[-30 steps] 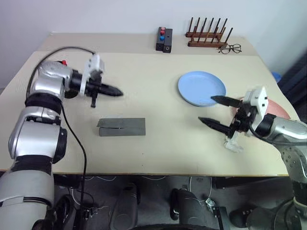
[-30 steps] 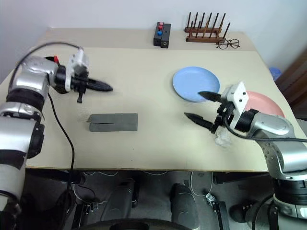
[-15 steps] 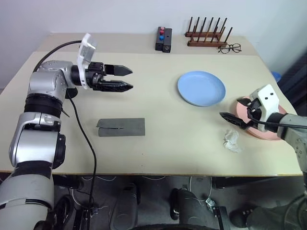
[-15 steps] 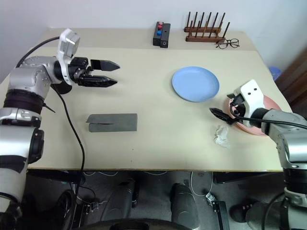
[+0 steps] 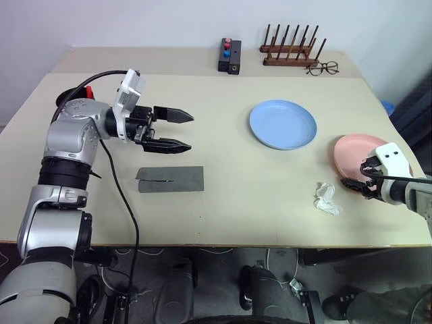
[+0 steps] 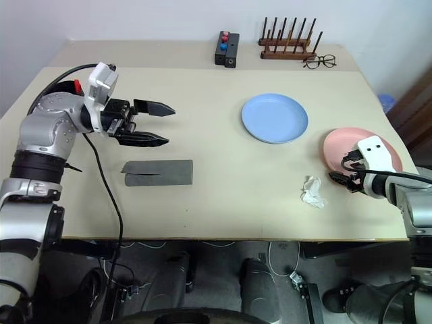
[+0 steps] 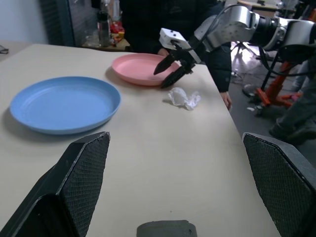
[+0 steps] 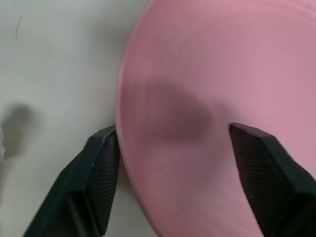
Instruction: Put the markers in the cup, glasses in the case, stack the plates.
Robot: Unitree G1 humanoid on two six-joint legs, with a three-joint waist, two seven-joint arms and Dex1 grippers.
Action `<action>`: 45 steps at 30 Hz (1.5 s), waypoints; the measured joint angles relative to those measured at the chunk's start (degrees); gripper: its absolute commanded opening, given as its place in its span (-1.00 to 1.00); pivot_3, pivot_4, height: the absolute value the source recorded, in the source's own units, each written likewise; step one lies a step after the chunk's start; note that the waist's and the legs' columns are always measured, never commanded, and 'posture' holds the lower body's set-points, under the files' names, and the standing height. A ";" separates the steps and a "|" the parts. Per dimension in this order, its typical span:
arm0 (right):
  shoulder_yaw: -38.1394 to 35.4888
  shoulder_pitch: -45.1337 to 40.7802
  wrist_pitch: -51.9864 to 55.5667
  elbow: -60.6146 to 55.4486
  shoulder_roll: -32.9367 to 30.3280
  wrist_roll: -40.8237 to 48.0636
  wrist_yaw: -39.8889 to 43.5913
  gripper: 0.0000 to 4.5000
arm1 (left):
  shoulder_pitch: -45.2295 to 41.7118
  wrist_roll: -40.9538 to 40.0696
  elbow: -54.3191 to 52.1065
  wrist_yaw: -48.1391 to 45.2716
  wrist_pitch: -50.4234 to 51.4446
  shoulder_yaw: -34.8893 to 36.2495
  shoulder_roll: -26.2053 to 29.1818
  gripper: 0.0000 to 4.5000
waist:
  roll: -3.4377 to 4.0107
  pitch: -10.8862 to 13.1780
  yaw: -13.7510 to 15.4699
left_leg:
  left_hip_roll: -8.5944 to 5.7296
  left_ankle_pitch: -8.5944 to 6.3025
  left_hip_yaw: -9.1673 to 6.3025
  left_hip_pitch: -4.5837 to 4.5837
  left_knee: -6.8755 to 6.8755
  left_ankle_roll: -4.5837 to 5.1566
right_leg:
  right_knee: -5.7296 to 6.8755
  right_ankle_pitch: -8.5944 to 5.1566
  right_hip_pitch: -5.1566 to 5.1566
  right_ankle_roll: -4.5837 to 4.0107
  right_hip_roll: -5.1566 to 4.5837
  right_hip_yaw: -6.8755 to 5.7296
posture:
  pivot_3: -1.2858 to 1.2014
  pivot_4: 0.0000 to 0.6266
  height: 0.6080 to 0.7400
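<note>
My left gripper hangs open and empty over the table, just behind the shut grey case. The light blue plate lies alone right of the middle. Further right lies the pink plate. My right gripper is at that plate's near-left edge, open, with the rim between its fingers: one finger is outside on the table, the other over the plate. A dark cup with a red tip showing in it peeks out behind my left arm. The glasses are in view.
A crumpled white scrap lies just left of my right gripper. At the table's back stand a black box with red and blue buttons, a wooden peg rack and thin-rimmed spectacles. A person stands beyond the table's right side.
My left gripper has opened and drawn back toward the case. My right arm has swung right and down to the pink plate's edge, its jaws narrower than before.
</note>
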 measured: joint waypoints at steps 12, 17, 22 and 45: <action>0.48 -6.80 -2.28 0.29 -0.64 -2.17 -0.41 -0.98 | 3.06 -0.17 -4.51 3.66 2.75 3.90 0.07 1.00 | 0.00 0.00 -0.38 | 0.00 0.00 0.01 0.01 0.00 0.00 | -0.01 -0.01 0.02 -0.01 0.00 0.02 | 0.03 -0.52 1.00; 1.01 -13.20 -3.78 -1.87 2.44 -2.03 -0.58 -0.98 | 3.03 0.05 -3.17 7.20 -0.08 5.76 -1.84 1.00 | 0.00 0.00 -1.33 | 0.00 0.00 0.00 0.01 -0.02 0.00 | 0.00 0.03 0.00 0.07 0.00 0.02 | 0.03 -0.52 1.00; 3.63 -21.23 -5.21 -1.24 8.46 -2.46 -1.61 -0.98 | 3.09 0.22 -1.91 9.11 -1.27 6.92 -1.64 1.00 | 0.00 0.00 -2.16 | 0.01 0.00 0.00 0.04 -0.06 0.00 | 0.03 0.05 -0.02 0.09 0.02 0.02 | 0.03 -0.52 1.00; 16.30 -26.47 -23.89 9.29 23.93 -10.09 2.53 -0.86 | 10.04 -0.12 -8.49 14.77 -0.01 11.40 3.01 1.00 | 0.02 0.01 -2.64 | -0.01 0.01 -0.02 0.04 -0.13 -0.01 | 0.06 0.02 -0.02 0.15 0.03 0.02 | 0.03 -0.52 1.00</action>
